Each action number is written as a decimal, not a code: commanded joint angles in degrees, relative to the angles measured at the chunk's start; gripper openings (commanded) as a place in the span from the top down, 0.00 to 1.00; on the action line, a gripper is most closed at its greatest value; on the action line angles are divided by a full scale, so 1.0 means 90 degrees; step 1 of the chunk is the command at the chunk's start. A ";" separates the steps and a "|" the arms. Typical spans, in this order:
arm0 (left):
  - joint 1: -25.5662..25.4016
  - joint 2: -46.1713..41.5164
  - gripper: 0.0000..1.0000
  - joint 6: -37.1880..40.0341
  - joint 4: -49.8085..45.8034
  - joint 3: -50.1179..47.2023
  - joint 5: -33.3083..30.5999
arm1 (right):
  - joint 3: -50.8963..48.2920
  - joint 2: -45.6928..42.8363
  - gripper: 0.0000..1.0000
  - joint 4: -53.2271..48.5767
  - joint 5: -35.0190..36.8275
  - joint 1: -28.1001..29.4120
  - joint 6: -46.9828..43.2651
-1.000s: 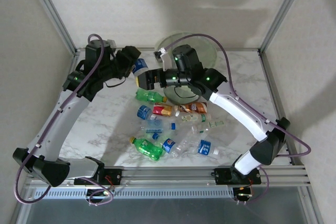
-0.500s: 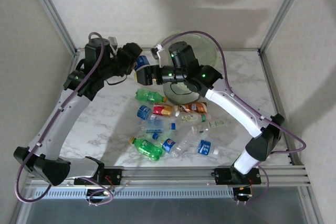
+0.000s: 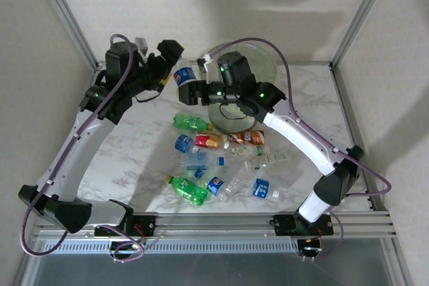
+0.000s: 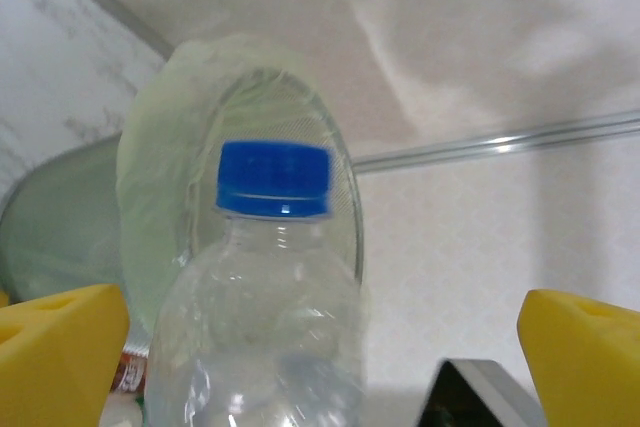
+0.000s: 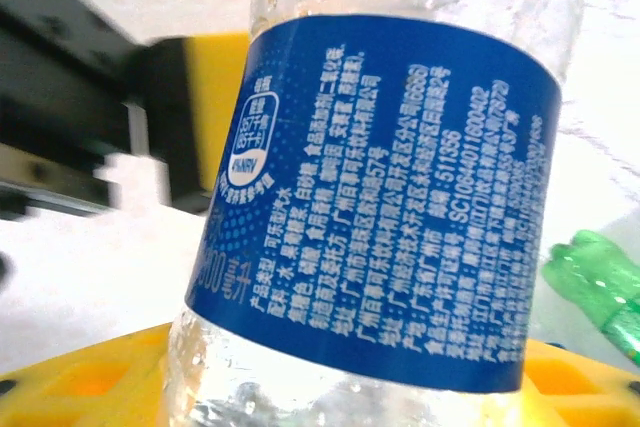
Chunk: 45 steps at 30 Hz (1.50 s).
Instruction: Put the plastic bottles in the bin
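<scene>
One clear bottle [image 3: 184,76] is held in the air between the two grippers in the top view, over the far part of the table [image 3: 134,152]. The right gripper [image 3: 188,92] pinches it at its lower end. The left gripper [image 3: 171,65] stands just beside it with its fingers spread, one on either side of the bottle's upper end. The bin [image 3: 258,65] sits at the far edge behind the right arm, near the held bottle but apart from it. About a dozen other bottles [image 3: 201,142] lie scattered on the middle of the table.

From the left wrist, the left gripper [image 4: 322,347] has its yellow pads [image 4: 60,342] far apart at the picture's two sides. The clear bottle [image 4: 265,327], with its blue cap [image 4: 273,179] upward, stands between them, nearer the left-hand pad and clear of the other. The bin [image 4: 70,227] is behind it.

From the right wrist, the clear bottle [image 5: 400,187] fills the middle, its blue label [image 5: 390,207] facing the camera. Its lower part sits between the right gripper's [image 5: 330,387] yellow fingers [image 5: 70,382], which close on it. A green bottle [image 5: 600,287] lies on the table to the right.
</scene>
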 commanded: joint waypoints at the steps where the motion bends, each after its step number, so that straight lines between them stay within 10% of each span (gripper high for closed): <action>1: -0.0060 -0.0135 0.00 0.0656 -0.0064 0.0364 -0.0514 | 0.0237 -0.0439 0.45 -0.0196 0.0347 -0.0468 -0.0108; 13: -0.0072 -0.0274 0.07 0.1219 -0.0223 0.0039 -0.0983 | 0.0101 -0.0348 0.45 -0.0894 0.0778 -0.1909 -0.0200; 26: -0.0072 -0.0297 0.08 0.1223 -0.0034 -0.0263 -0.1077 | 0.0410 -0.0250 0.10 -0.1536 0.1812 -0.1914 -0.0366; 45: -0.0557 -0.0109 0.18 0.0811 -0.0231 -0.0950 -0.1666 | -0.1935 -0.3499 0.10 -0.2493 0.4115 -0.2487 0.0813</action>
